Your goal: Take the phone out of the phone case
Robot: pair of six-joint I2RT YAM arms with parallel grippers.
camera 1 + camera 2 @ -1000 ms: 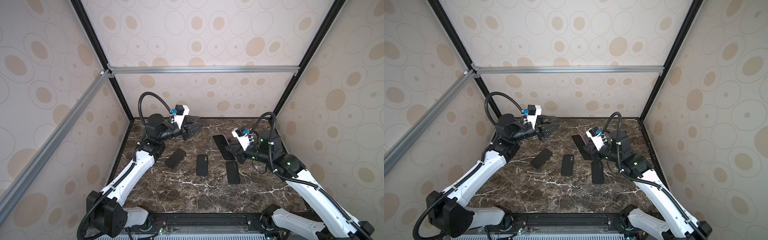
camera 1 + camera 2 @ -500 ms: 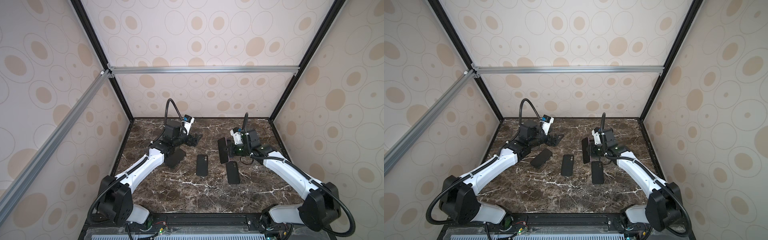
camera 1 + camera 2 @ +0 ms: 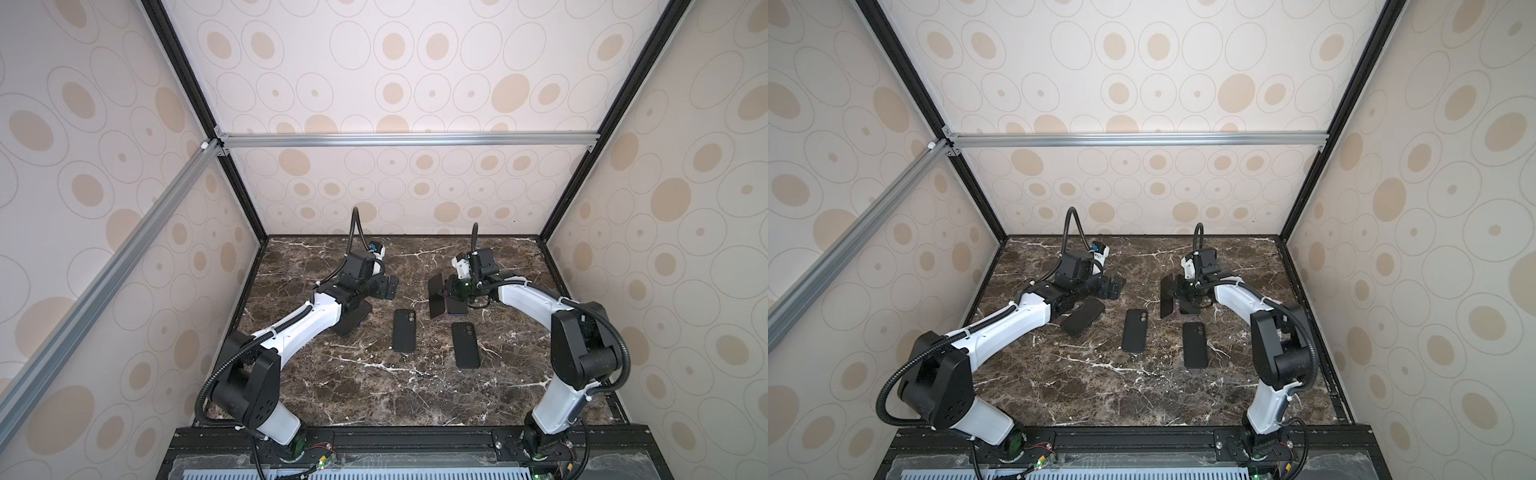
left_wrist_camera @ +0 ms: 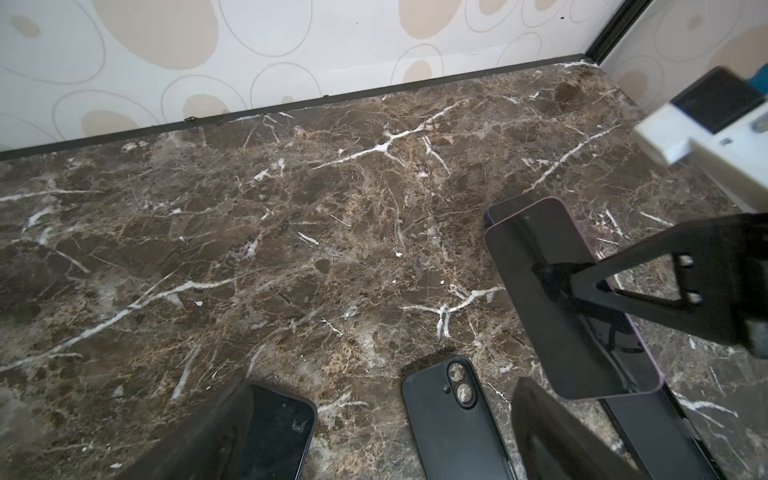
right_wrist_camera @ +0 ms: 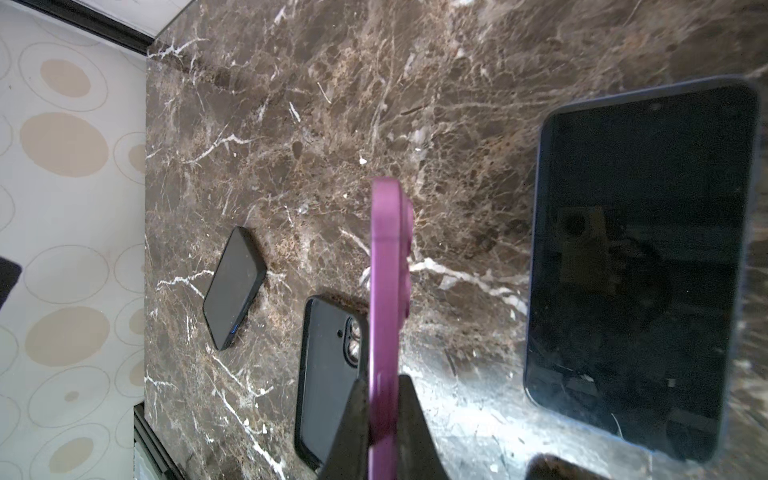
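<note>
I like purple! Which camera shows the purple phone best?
The left wrist view: the purple phone shows nearly its whole dark screen and thin purple rim. The right wrist view shows only its purple edge, pinched in the right tool. In both top views it is a small dark slab.

Your right gripper (image 5: 383, 386) pinches the purple phone (image 5: 384, 270) around the middle of its length, a black finger (image 5: 349, 428) pressed to each face. You see the handset edge-on, reaching away from the hand over the brown marble tabletop (image 5: 332, 104). On the side its camera bump faces, a blue-edged dark slab (image 5: 636, 266) lies flat with its glossy face up; you cannot tell whether it is a phone or an empty case. On the other side, just beside the finger, a black case (image 5: 328, 374) lies with its camera opening up, partly hidden by the grip. Farther out, apart from it, a black phone (image 5: 235, 286) lies flat and askew near the oval-patterned wall (image 5: 62, 208).
</note>
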